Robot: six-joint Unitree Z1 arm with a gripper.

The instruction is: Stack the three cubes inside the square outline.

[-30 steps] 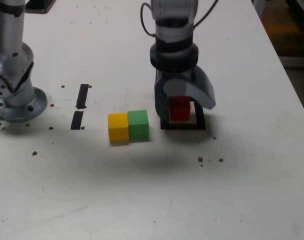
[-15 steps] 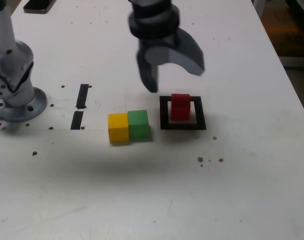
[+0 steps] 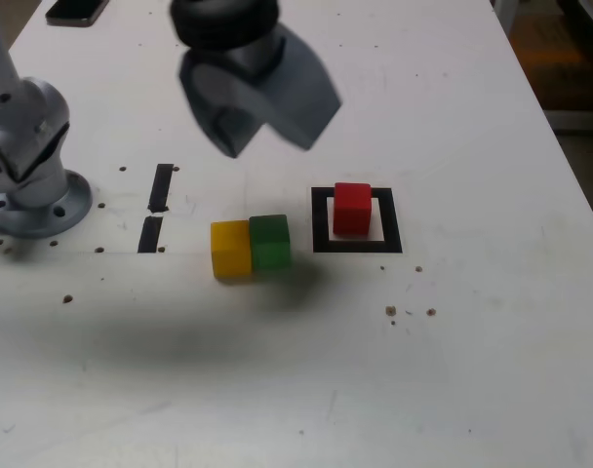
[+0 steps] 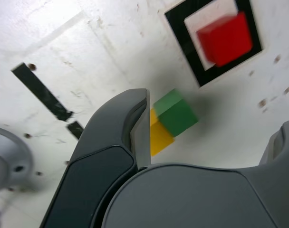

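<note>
Exterior view: the grey two-fingered gripper (image 3: 262,122) hangs above the white matte surface (image 3: 296,370), jaws spread wide and holding nothing. Below it, toward the exterior view's left of the frame, the small matte green cube (image 3: 270,242) and the equal-sized matte yellow cube (image 3: 231,250) sit side by side, touching. The matte red cube (image 3: 353,208) rests inside the thin black square outline (image 3: 357,245), apart from the gripper. Two short black strips (image 3: 156,207) lie further left.

Judgement: the base cube is placed; the step in hand is fetching the second cube. The next move calls for descending over the green cube, with one finger clearing the adjoining yellow cube.
</note>
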